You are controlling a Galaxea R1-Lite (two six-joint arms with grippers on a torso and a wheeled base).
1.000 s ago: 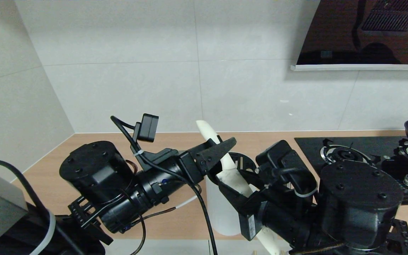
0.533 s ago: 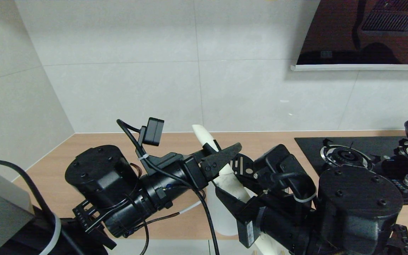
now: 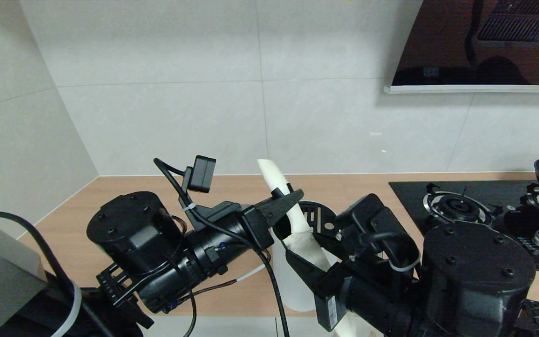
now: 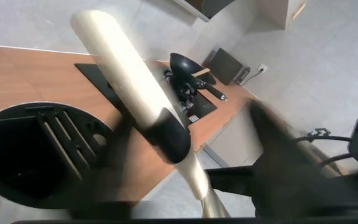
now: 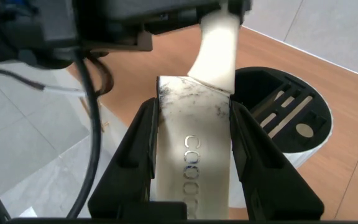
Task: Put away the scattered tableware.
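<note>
One knife (image 3: 269,174) — one slotted holder (image 3: 292,285)

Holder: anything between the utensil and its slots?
Nothing visible. The utensil sits tilted over the holder, whose slotted top is uncovered. The left gripper clamps its handle and the right gripper its wide end.

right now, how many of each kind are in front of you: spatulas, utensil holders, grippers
spatulas: 0
utensil holder: 1
grippers: 2 (left gripper, right gripper)
total: 3
</note>
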